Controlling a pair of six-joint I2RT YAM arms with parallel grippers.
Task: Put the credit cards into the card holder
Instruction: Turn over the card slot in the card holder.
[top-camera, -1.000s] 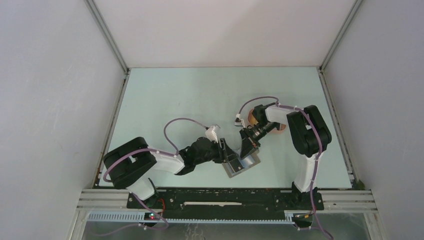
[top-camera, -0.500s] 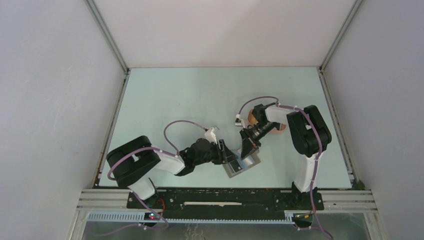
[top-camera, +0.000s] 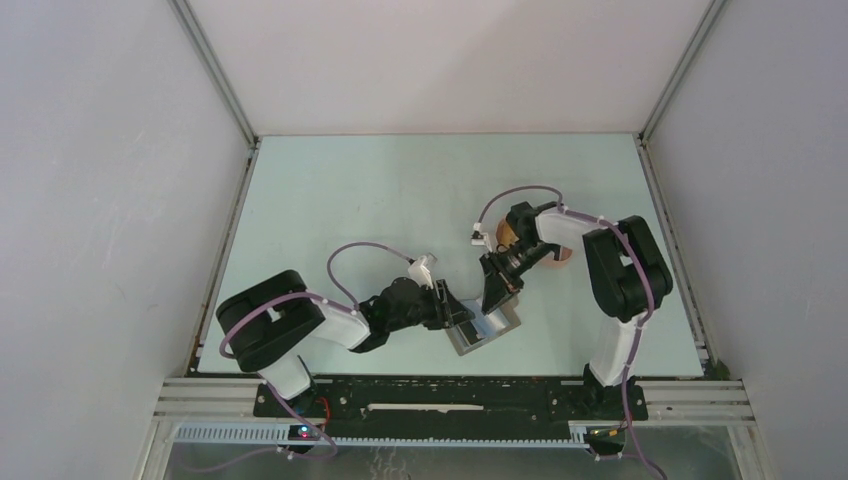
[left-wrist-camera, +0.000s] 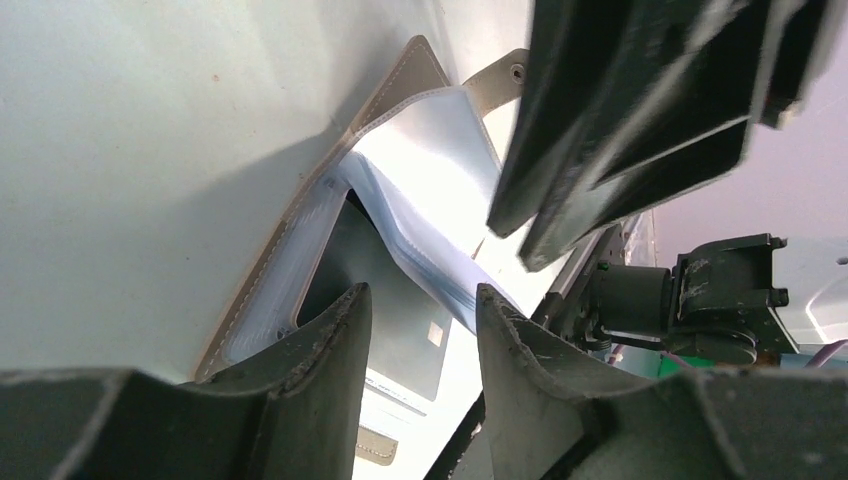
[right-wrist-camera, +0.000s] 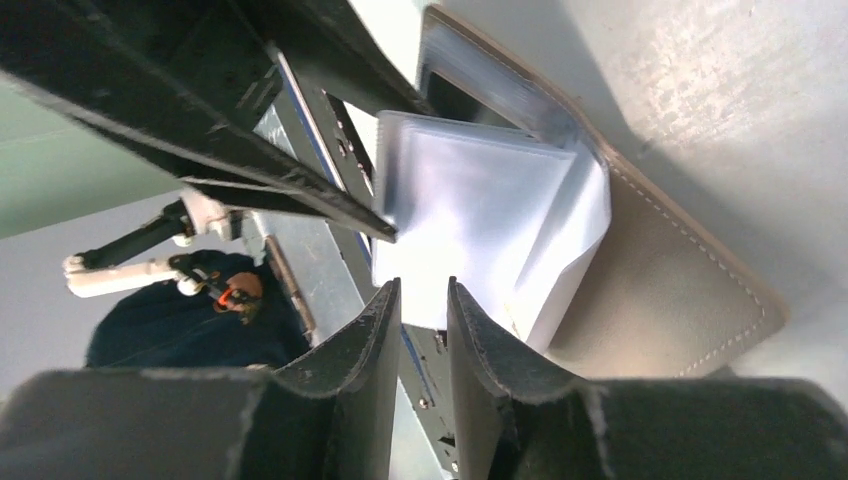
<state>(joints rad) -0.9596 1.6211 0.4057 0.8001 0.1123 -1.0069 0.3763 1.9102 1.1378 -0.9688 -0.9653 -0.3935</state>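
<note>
Card holder: open on pale green bench.
Walls: white.
My left end effector: parted.
My right end effector: nearly closed, grip unclear.

Nothing legible in any of the three views. Closest thing to print is on the dark flat panel inside the flat grey stitched folding card holder, seen in the left wrist view: a small pale square and a thin pale line below it, both too blurred to read as letters or numbers. Top view is too small to make out any marking.
</note>
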